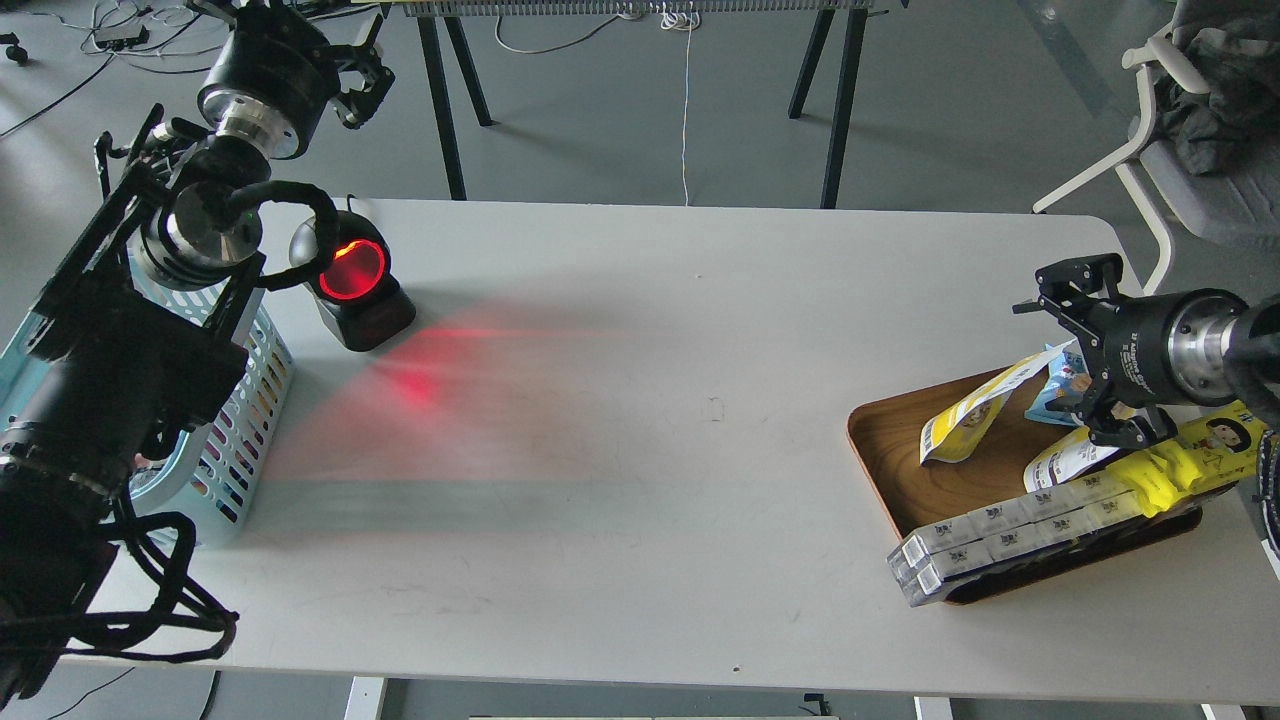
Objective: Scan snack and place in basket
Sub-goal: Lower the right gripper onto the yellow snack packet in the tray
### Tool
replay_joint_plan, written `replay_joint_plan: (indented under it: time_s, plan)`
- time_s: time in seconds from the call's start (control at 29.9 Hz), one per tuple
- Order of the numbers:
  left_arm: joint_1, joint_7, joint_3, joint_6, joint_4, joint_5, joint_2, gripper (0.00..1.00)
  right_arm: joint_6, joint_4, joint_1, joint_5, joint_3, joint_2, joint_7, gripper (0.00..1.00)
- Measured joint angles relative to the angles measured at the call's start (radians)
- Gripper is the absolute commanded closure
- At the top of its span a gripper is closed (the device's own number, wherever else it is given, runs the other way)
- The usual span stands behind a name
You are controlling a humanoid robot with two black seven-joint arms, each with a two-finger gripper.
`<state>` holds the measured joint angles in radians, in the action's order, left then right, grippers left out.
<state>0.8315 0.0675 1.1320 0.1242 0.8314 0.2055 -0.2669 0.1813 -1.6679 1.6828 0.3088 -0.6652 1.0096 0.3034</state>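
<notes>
Two snack pouches with yellow lower parts and white tops lie on the brown wooden tray at the right: one on its left side, the other just under my right gripper. My right gripper is open and empty, hovering over the tray's back, right of the first pouch, with its fingers spread around the blue snack bag. The light blue basket stands at the table's left edge, mostly hidden by my left arm. My left gripper is raised beyond the table's far left corner, open and empty.
A black barcode scanner with a glowing red window stands next to the basket and casts red light on the table. On the tray also lie a bright yellow packet with a cartoon face and long grey boxes. A chair stands at the far right.
</notes>
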Motion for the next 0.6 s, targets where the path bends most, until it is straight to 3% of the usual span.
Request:
replay_joint_plan:
  time_s: [0.17, 0.6]
  plan:
    - [0.0, 0.0, 0.0, 0.0, 0.0, 0.0, -0.001, 0.0, 0.006, -0.003, -0.003, -0.003, 0.005, -0.011, 0.033, 1.0]
    - [0.0, 0.0, 0.0, 0.0, 0.0, 0.0, -0.002, 0.0, 0.029, -0.001, -0.006, -0.004, 0.014, -0.02, 0.045, 1.0]
